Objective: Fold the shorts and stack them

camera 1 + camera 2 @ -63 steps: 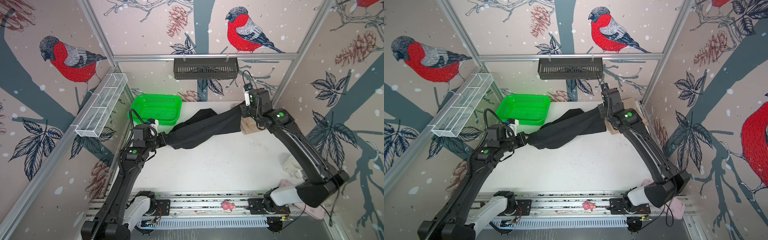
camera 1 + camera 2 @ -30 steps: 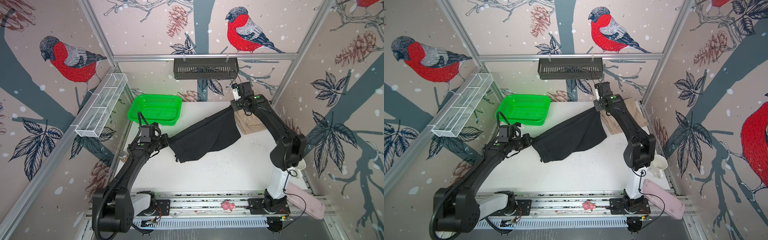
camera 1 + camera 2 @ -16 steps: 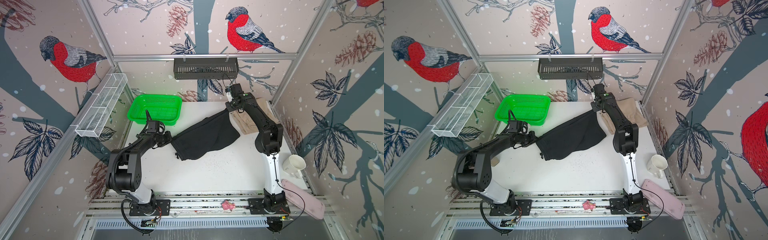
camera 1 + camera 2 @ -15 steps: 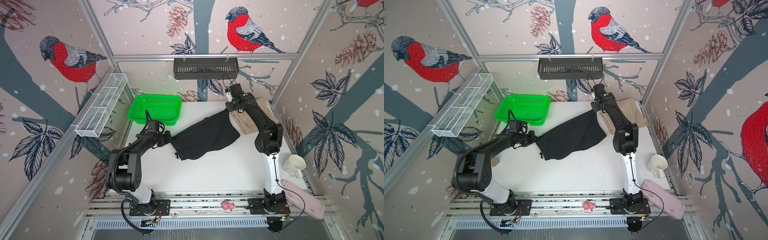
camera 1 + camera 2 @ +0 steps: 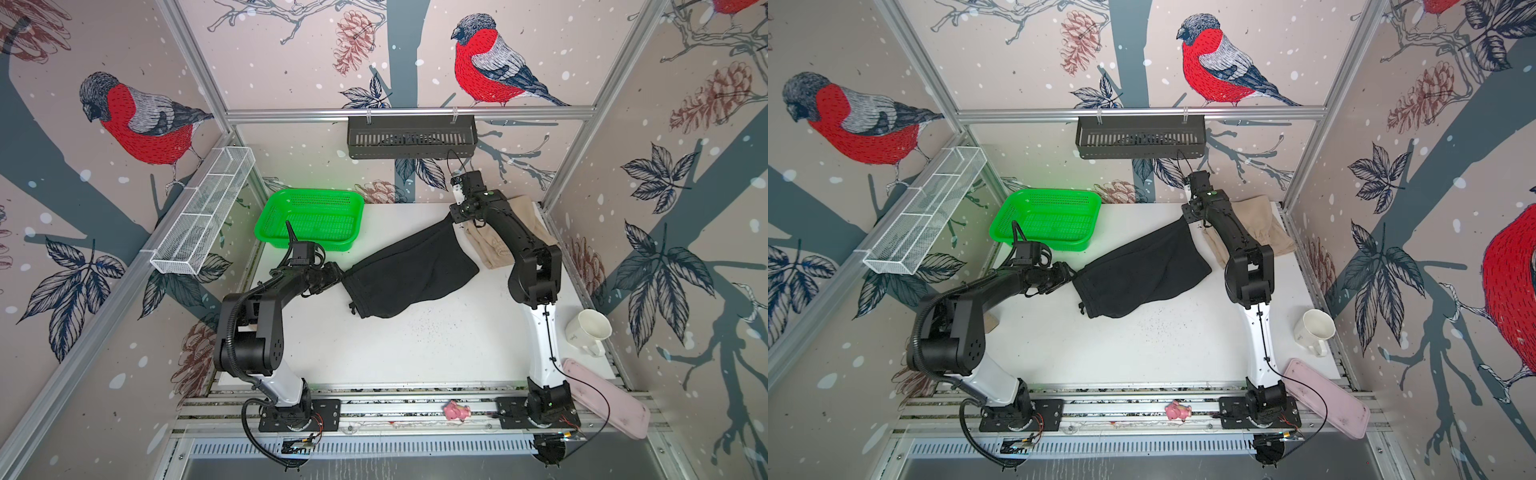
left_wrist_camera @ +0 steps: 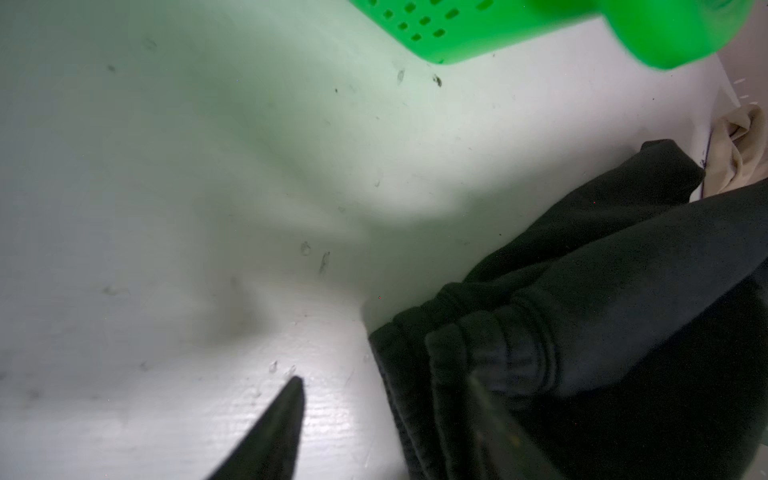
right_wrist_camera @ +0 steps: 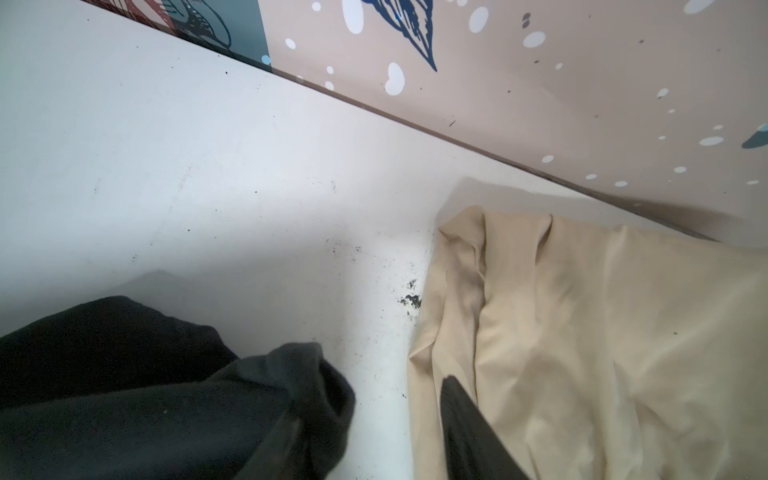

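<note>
White table (image 5: 415, 353) carries green basket (image 5: 316, 191), black shorts (image 5: 411, 270), beige shorts (image 5: 490, 253), white mug (image 5: 588, 332)

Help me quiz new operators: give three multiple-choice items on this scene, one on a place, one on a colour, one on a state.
1. Where on the table do the beige shorts lie? A far right corner; B near left corner; C centre.
2. What colour is the mug? A red; B white; C blue.
3. How does the left hand stand? A shut on cloth; B open; C out of view.
1 A: both top views show them there. 2 B: its wall and handle are white. 3 B: the left wrist view shows its fingers apart at the black shorts' waistband.
</note>
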{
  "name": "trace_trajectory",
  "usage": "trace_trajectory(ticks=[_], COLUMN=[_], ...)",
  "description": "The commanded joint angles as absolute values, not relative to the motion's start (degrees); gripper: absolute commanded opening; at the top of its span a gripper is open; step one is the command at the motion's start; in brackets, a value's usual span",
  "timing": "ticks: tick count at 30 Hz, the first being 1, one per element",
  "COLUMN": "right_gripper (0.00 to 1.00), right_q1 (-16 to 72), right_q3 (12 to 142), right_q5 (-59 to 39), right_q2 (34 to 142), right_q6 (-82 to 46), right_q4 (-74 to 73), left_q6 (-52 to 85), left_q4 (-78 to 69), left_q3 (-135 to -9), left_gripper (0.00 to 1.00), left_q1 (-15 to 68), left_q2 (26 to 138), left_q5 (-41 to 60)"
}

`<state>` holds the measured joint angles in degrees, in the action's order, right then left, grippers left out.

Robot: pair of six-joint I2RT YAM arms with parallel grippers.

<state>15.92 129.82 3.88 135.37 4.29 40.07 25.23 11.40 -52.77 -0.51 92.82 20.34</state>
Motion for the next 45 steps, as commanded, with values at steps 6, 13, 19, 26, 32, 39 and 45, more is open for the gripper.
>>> trace_trajectory(ticks=[6,13,19,26,32,39,45], right_gripper=[0.78,0.83,0.83,0.84,0.84,0.85,0.85], right_q1=[13.3,10.5,15.8,18.4,16.3,11.1,11.5], right_q3=[120.3,99.5,105.2,129.1,114.4,80.2,66.6], right_q5=[-1.5,-6.9,-10.3,-4.1,-5.3,-7.9,-10.5], right_q2=[124.4,111.5,118.2,133.8,122.2,103.3,100.4], right_q6=[-1.8,-6.2,-5.6,-7.5,-9.8,-11.8,-8.6], right_q4=[35.3,24.0,20.2,30.0,25.8,19.8,16.0], left_q6=[24.0,23.2,28.3,25.8,24.6,19.8,16.0], left_q4=[19.1,20.4,6.5,0.5,-5.1,-1.6,4.0], left_q3=[-61.9,-67.3,-63.6,-60.0,-59.3,-63.7,-64.5], left_gripper=[0.98,0.98,0.98,0.98,0.98,0.98,0.98], left_q1=[-0.5,9.2,15.9,19.6,19.6,19.6,19.5], left_q2=[86.0,81.4,82.7,85.7,91.3,97.1,100.1], left_q5=[17.2,18.2,24.6,21.1,20.8,19.9,13.6])
